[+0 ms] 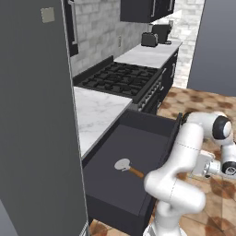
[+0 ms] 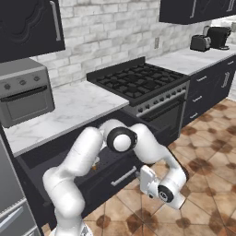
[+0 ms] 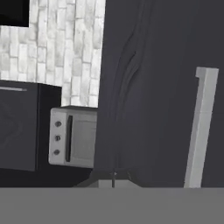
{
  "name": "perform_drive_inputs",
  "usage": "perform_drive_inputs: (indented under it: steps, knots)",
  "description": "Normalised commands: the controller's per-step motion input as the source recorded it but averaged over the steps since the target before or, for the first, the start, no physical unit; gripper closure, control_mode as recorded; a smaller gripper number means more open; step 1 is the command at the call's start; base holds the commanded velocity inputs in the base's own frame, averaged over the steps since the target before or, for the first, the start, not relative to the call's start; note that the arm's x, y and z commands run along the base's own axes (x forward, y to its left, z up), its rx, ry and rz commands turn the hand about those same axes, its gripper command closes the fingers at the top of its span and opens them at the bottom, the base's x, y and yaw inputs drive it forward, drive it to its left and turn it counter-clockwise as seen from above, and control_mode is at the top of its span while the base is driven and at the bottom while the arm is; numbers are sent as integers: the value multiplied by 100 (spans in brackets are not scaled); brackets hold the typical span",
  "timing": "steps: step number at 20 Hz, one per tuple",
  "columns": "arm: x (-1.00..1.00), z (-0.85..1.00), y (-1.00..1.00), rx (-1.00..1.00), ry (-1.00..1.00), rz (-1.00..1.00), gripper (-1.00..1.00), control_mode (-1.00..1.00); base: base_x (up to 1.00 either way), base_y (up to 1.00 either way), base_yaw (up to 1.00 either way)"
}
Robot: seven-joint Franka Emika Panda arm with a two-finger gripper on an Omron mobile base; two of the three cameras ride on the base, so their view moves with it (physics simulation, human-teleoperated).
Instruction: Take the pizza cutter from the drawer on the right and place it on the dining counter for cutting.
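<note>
The drawer (image 1: pixel 138 145) stands pulled out below the marble worktop. On its dark floor lies the pizza cutter (image 1: pixel 127 168), silvery wheel to the left, orange-brown handle to the right. My gripper (image 1: pixel 196 169) hangs outside the drawer front, low and to its right, and points back at the front panel. In the right base view the gripper (image 2: pixel 143 178) sits just right of the drawer's silver bar handle (image 2: pixel 123 176). The rolled hand view shows the fingertips (image 3: pixel 113 180) shut with nothing between them, facing the black drawer front (image 3: pixel 153 87). The dining counter is out of view.
A tall grey fridge door (image 1: pixel 37 138) rises left of the drawer. A black stove (image 1: pixel 122 76) adjoins the marble worktop (image 1: pixel 99 110). A grey toaster oven (image 2: pixel 25 97) sits on the worktop, and a toaster (image 2: pixel 199 43) and coffee machine (image 2: pixel 216 36) farther along. Tiled floor (image 2: pixel 203 152) lies right.
</note>
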Motion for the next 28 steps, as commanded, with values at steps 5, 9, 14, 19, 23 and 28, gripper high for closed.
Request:
perform_drive_inputs:
  steps: [5, 9, 14, 19, 23, 28]
  knots:
    - [-6, 100, 49, -23, -3, 4, 100, -100, 0, 0, 0]
    - [0, 100, 42, -23, -3, 16, 100, -100, 0, 0, 0]
    - [-3, 100, 24, -25, -1, 21, 100, -100, 0, 0, 0]
    - [-5, 93, 37, -29, 0, 20, 100, -100, 0, 0, 0]
    - [-11, 54, 47, -36, -3, 26, 100, -100, 0, 0, 0]
    - [-7, 22, 54, -37, -5, 33, 100, -100, 0, 0, 0]
